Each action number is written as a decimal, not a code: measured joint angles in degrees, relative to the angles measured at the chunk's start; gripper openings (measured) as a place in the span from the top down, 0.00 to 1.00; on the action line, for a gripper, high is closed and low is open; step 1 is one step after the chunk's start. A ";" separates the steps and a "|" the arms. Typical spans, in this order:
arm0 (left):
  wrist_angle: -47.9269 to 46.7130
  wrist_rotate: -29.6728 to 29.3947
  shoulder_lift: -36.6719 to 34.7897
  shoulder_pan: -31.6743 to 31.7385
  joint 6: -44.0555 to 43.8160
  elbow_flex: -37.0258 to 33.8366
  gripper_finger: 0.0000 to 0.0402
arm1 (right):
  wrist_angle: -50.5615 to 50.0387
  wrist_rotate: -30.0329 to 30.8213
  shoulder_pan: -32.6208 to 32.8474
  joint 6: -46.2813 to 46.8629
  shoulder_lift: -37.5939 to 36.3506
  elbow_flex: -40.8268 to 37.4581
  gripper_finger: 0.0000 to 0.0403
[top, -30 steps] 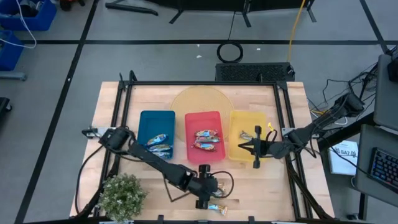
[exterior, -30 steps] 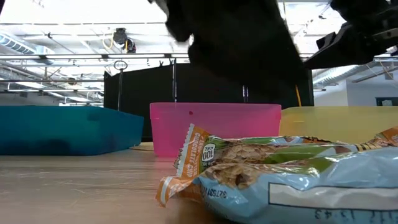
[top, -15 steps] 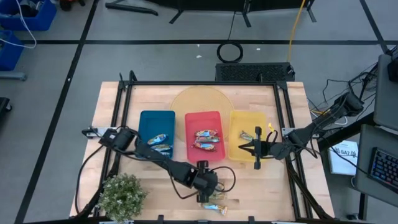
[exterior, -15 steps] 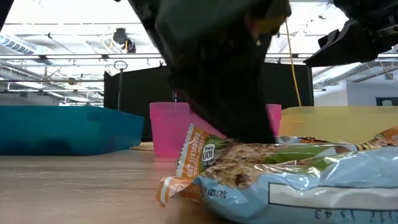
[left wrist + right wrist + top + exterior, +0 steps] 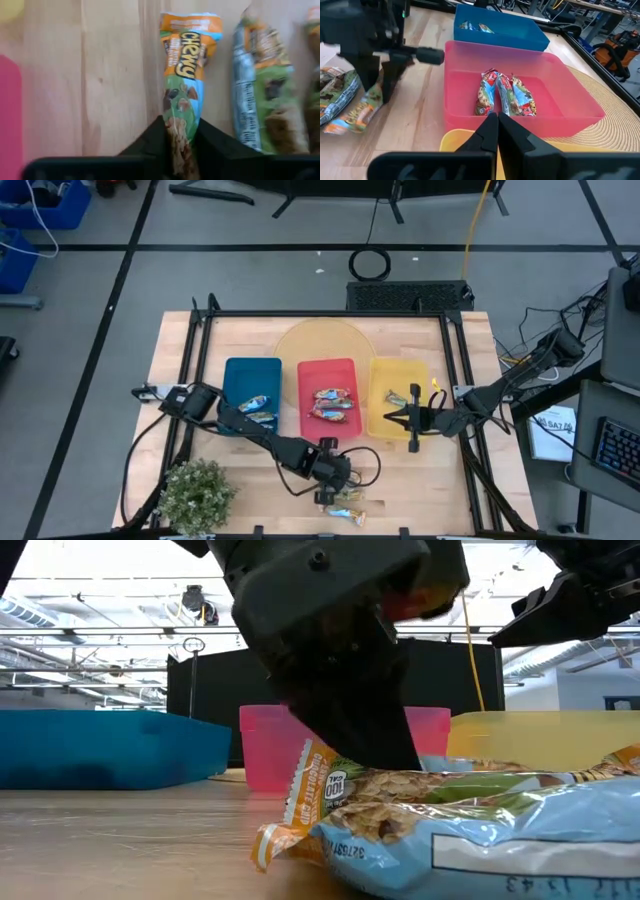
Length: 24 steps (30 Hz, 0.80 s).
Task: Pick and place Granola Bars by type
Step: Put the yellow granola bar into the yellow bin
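Note:
Near the table's front edge, my left gripper [image 5: 332, 488] reaches down to a gold-tan and teal granola bar [image 5: 186, 70], which lies on the wood. A second bar of that kind [image 5: 255, 95] lies beside it, and the edge of a third [image 5: 315, 75] shows past that one. My right gripper [image 5: 405, 420] hangs shut over the yellow tray [image 5: 398, 430], holding nothing. One bar [image 5: 398, 398] lies in that tray. Red-orange bars [image 5: 505, 95] lie in the red tray [image 5: 329, 370], and blue-silver bars [image 5: 255, 410] in the blue tray [image 5: 250, 370]. My left gripper is closing its two fingers on either side of the bar's body. The fingers come from above and slant down along the bar, and the wrapper narrows between them. The rest of the bar lies flat on the table.
A green potted plant [image 5: 197, 492] stands at the near left corner. A round woven mat [image 5: 320, 338] lies behind the trays. A black frame [image 5: 200, 360] runs along the table's edges. Bare wood shows between the trays and the front edge.
My left gripper has come down from above onto the bars at the table's near edge, and its fingers now reach the bar. The bars lie where they were. My right gripper has kept still.

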 joint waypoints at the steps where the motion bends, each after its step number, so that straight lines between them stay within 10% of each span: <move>1: 0.17 0.02 -0.57 0.06 0.78 -0.01 0.85 | -0.03 0.00 0.07 0.01 0.00 0.00 1.00; 17: 3.48 -12.00 -20.29 7.14 13.36 0.04 0.90 | 4.86 -1.33 5.87 -4.44 -0.04 0.02 1.00; 24: 12.10 4.26 -21.01 22.36 12.60 0.19 0.93 | 11.56 -3.88 10.73 -10.23 -0.04 0.04 1.00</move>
